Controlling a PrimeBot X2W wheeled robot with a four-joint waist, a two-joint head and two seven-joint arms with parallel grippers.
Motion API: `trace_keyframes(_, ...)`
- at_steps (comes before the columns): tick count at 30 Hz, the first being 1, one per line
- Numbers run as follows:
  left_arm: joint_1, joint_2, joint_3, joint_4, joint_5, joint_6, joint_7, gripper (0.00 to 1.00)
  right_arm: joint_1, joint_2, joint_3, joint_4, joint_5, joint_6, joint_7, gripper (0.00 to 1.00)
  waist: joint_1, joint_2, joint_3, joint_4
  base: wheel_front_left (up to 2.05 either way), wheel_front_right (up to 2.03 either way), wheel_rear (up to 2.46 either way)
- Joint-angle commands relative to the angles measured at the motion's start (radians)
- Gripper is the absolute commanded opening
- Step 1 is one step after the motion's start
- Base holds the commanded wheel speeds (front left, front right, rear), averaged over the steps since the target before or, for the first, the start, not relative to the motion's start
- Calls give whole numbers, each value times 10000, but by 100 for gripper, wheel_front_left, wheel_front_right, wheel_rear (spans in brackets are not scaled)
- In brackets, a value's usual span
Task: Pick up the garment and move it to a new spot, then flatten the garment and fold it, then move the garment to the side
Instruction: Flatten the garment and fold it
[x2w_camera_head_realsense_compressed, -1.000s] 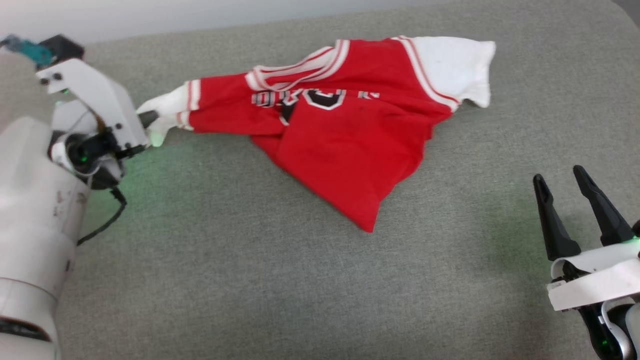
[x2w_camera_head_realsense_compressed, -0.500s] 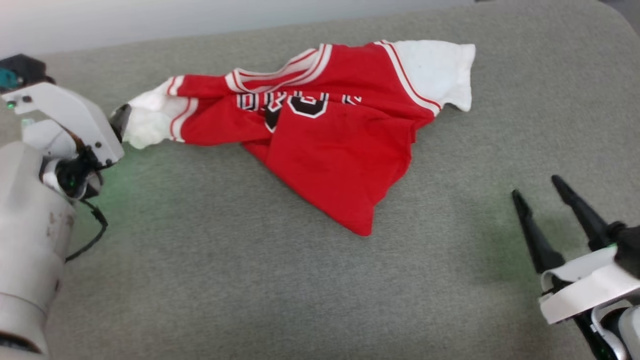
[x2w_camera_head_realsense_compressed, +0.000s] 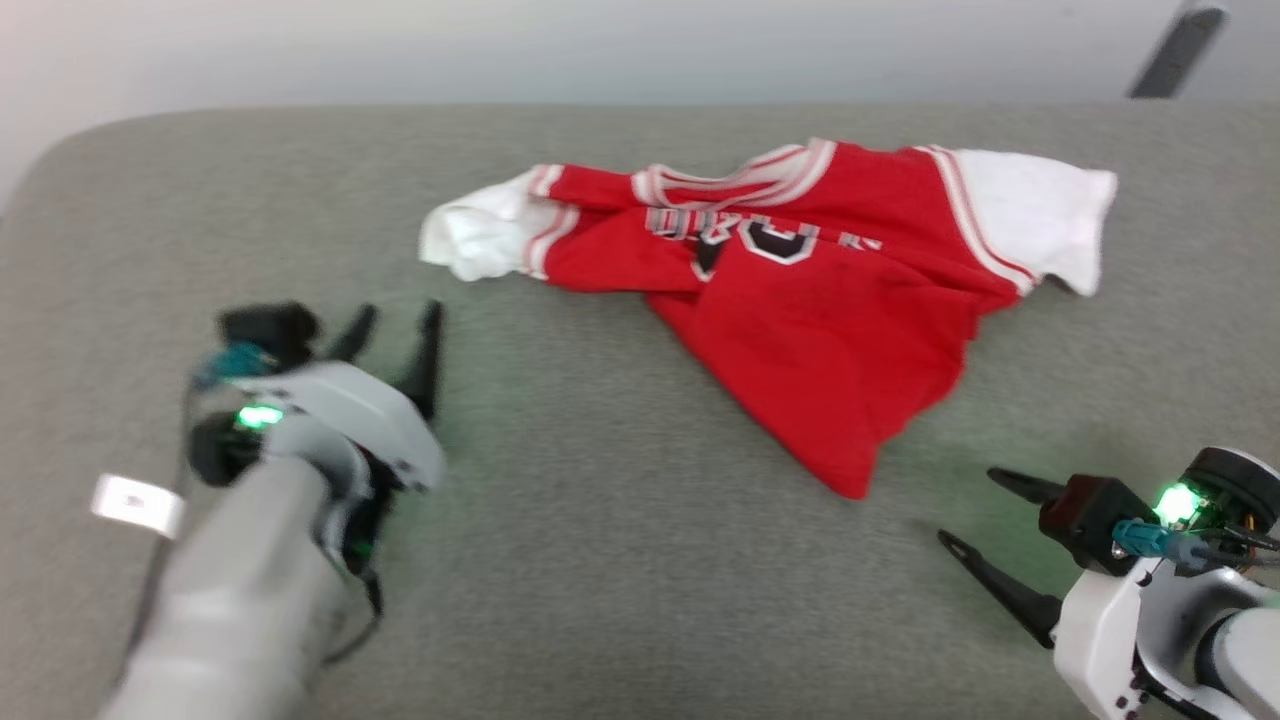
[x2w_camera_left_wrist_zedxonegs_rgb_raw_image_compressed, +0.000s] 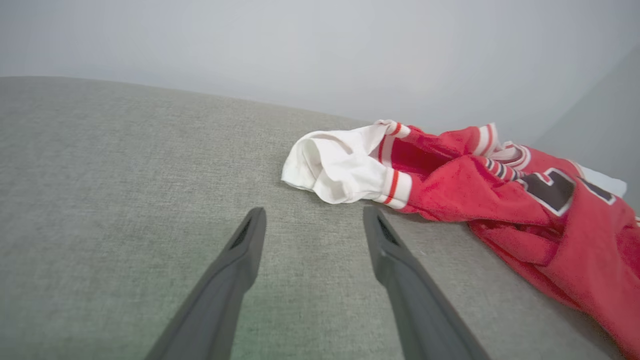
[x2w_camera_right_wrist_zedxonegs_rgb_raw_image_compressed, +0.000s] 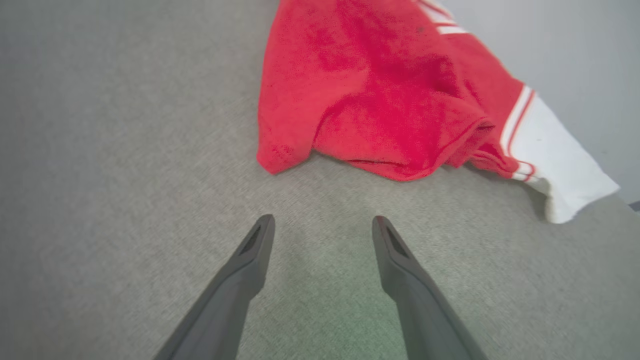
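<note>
Noting both claws empty over the grey fabric surface (x2w_camera_head_realsense_compressed: 600, 560).

Near right: right gripper (x2w_camera_head_realsense_compressed: 965, 504), fingers spread apart, nothing held. Tips point left toward the nearest red corner of the garment (x2w_camera_head_realsense_compressed: 820, 300) and are clear of the cloth.

Near left: left gripper (x2w_camera_head_realsense_compressed: 402, 312), fingers likewise spread, nothing between them. Tips point toward the far side. Bare fabric lies between them and the white sleeve end (x2w_camera_head_realsense_compressed: 475, 232).

Middle to far: garment lies crumpled on the surface, right of centre. Red body is bunched and folded over itself, with one hem corner drawn to a point on the near side. Black-and-white lettering (x2w_camera_head_realsense_compressed: 760, 238) is partly hidden in a fold. Striped collar trim (x2w_camera_head_realsense_compressed: 740, 178) sits at the far edge. Second white sleeve end (x2w_camera_head_realsense_compressed: 1050, 210) lies flat at far right. Pale wall (x2w_camera_head_realsense_compressed: 600, 50) beyond.
</note>
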Motion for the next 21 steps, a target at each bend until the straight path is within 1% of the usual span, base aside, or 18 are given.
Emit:
trace_keyframes(1,484,-275,-145,-491,472,320,-246,100,-535,-560,807,-195,434,-16,487,100,0,0,-423,1165,0,0,0)
trace_keyframes(3,869,-341,-69,-1198,1046,806,-332,100,-1139,-1013,1496,-371,817,-14,877,100,0,0,-430,1503,0,0,0)
trace_keyframes(5,1410,-400,231,-2361,1870,1327,-344,100,-1748,-1401,2042,-407,1124,-14,1133,100,0,0,-407,1816,0,0,0)
trace_keyframes(8,2622,-537,779,-4064,3091,1850,-321,100,-2595,-1676,2707,-143,1497,-14,1330,100,0,0,-396,2219,0,0,0)
trace_keyframes(11,3632,-741,1332,-5408,4082,2041,-332,100,-3223,-1786,3350,419,1886,-14,1464,100,0,0,-387,2582,0,0,0)
trace_keyframes(14,4595,-1017,1782,-6350,4876,2114,-327,100,-3762,-1804,3980,1055,2202,-14,1535,100,0,0,-356,2901,0,0,0)
trace_keyframes(17,5247,-1302,2186,-6944,5454,1970,-328,100,-4191,-1806,4589,1768,2384,-14,1551,100,0,0,-328,3156,0,0,0)
trace_keyframes(19,5584,-1491,2434,-7128,5710,1828,-328,100,-4335,-1683,4903,2221,2569,-14,1530,100,0,0,-300,3285,0,0,0)
trace_keyframes(21,5705,-1584,2553,-7201,5821,1754,-328,100,-4387,-1624,5031,2431,2634,-14,1500,100,0,0,-286,3345,0,0,0)
